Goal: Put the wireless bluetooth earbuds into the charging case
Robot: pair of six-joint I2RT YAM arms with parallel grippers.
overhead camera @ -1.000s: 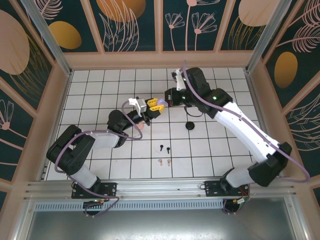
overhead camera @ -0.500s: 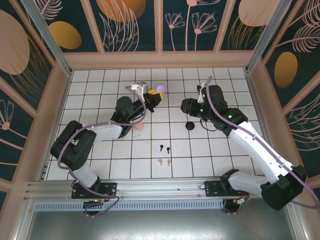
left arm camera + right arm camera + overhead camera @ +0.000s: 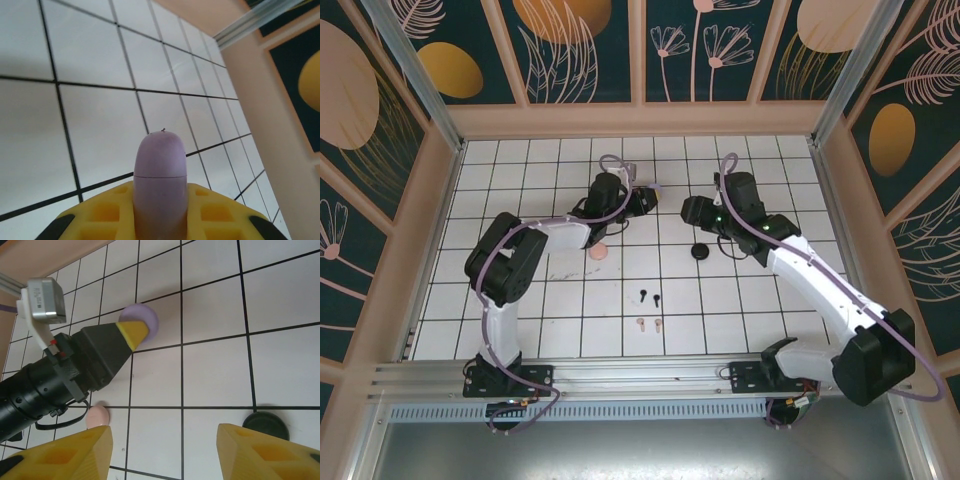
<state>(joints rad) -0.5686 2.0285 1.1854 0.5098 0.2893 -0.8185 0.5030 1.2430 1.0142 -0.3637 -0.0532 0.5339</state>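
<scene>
Left arm is standing up from its base at the near left, bending at the elbow and reaching rightward over the far half of the tiled table [image 3: 750,300], forearm lying low. At its end the left gripper [image 3: 642,198] is clamping the lilac charging case [image 3: 160,175] between its yellow fingers [image 3: 100,217]. The case is poking forward past the fingertips with its lid seam shut. It is held clear of the tiles. The pink case [image 3: 599,251] is sitting on the table just on the near side of that forearm. Toward the bases, mid-table, the black earbuds [image 3: 642,296] are lying side by side, with the pink earbuds [image 3: 640,323] lying as a pair just nearer again. The black case [image 3: 700,251] is resting to the right of them, near the right arm's wrist. Right arm is leaving its base at the near right, its elbow jutting toward the right wall and its white forearm slanting back to centre. There the right gripper [image 3: 164,440] is facing the left one across a gap, fingers spread wide, holding nothing.
</scene>
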